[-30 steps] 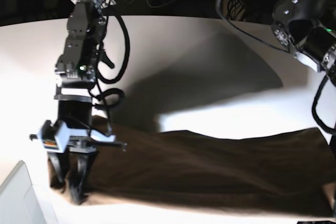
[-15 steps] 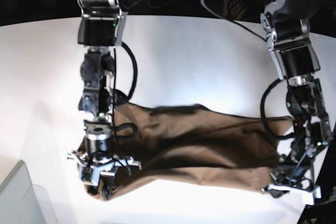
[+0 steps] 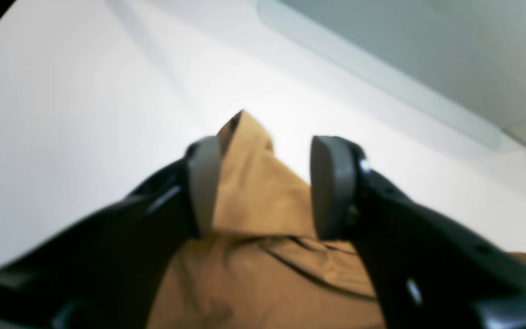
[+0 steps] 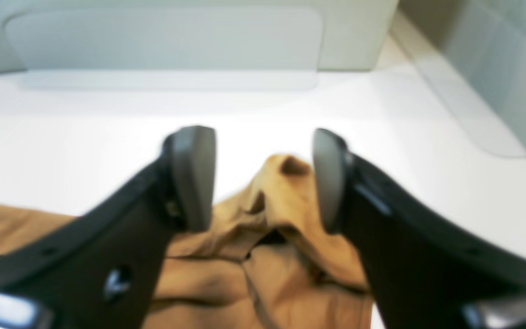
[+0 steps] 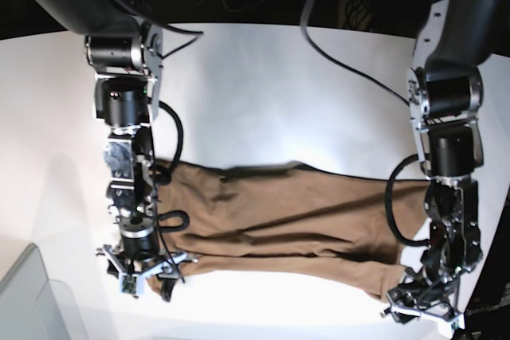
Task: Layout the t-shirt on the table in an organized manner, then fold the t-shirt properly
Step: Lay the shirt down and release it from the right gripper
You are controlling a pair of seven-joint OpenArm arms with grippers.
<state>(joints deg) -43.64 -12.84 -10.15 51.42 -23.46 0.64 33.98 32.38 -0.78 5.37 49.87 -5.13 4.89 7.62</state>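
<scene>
Both grippers have just released the brown t-shirt (image 5: 319,204), which a second ago I held lifted and stretched along its near edge. It now lies on the white tabletop (image 5: 263,101), both arms above its near corners. Left gripper (image 3: 265,187): fingers spread, one shirt corner visible between them, nothing pinched. Right gripper (image 4: 265,178): likewise spread over the shirt's opposite near corner, which is bunched. Implication: the shirt is laid down but creased; I judge its corners need straightening before a fold.

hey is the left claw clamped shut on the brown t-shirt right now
No, the left claw's fingers stand apart, with white table showing between them.
</scene>
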